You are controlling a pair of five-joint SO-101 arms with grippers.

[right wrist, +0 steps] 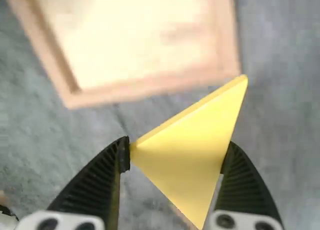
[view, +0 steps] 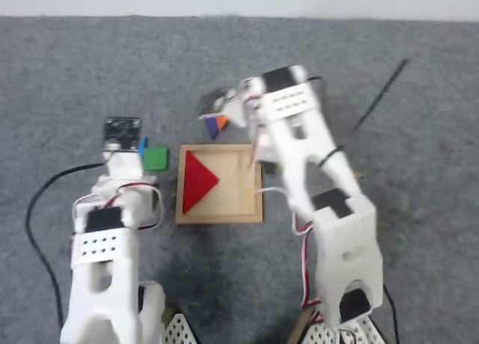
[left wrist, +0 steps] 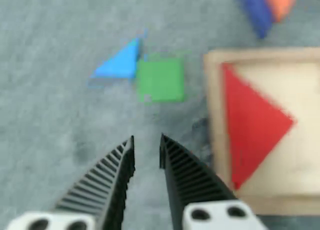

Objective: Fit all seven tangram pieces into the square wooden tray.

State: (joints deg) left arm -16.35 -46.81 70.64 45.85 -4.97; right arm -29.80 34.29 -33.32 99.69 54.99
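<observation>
Yellow triangle (right wrist: 192,165) is what's seen closest up. It's clamped between the fingers of the right gripper (right wrist: 176,152), with a short edge faced toward the wooden tray (right wrist: 150,85). It's held over the grey carpet (right wrist: 280,65) just beside the tray's rim, so it isn't seated inside yet. In the high view, the right arm (view: 299,134) is stretched out along the right side of the tray (view: 218,218).

One piece is already laid in the tray: the big red triangle (view: 196,181). It's tucked against the left wall, with its point aimed at the middle, and the same red triangle (left wrist: 250,125) is picked up by the left wrist view too.

Left gripper (left wrist: 146,140) is hung over plain carpet just left of the tray. Its jaws are parted by a narrow gap and nothing is gripped. A green square (left wrist: 161,80) is found a bit ahead of it, with a light blue triangle (left wrist: 120,62) touching its corner. A dark blue piece (left wrist: 256,7) and an orange piece (left wrist: 280,0) are seen lying right against each other past the tray's far edge.
</observation>
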